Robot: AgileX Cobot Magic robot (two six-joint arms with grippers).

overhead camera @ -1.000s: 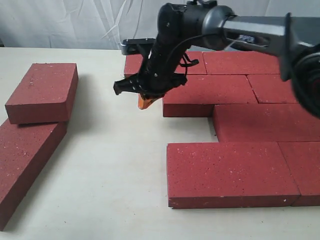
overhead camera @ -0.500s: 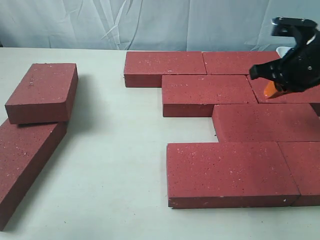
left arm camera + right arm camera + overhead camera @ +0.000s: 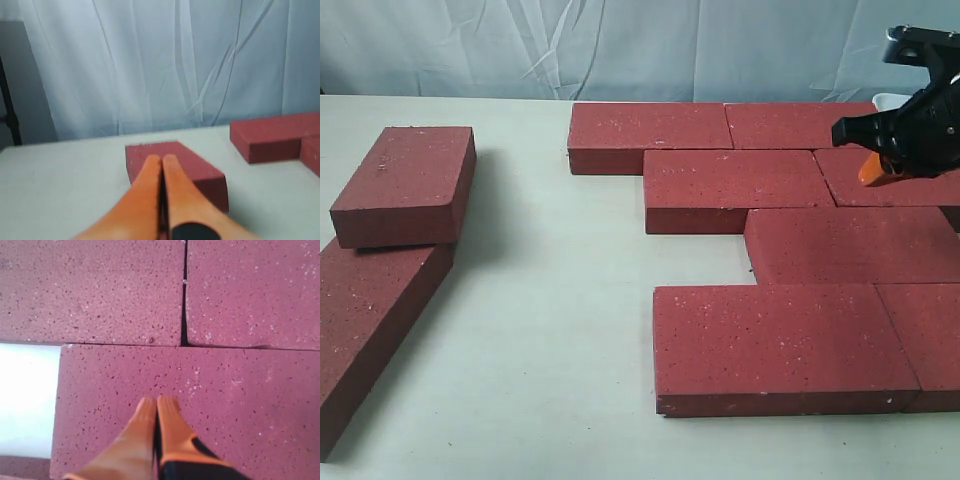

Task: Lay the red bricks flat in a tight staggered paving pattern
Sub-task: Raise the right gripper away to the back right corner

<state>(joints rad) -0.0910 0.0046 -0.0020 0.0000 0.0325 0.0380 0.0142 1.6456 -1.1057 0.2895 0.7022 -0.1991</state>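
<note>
You have nine red bricks (image 3: 738, 178) on the table (image 3: 550, 300). Seven lie flat in four staggered rows filling the right half of the exterior frame, and two sit at the left edge, a top brick (image 3: 405, 180) resting on the far end of a bottom brick (image 3: 370, 320). Your right gripper (image 3: 871, 172) hangs at the upper right over the laid rows, its orange fingers pressed together and empty; your left gripper (image 3: 161, 161), seen only in its wrist view, is likewise closed on nothing.
</note>
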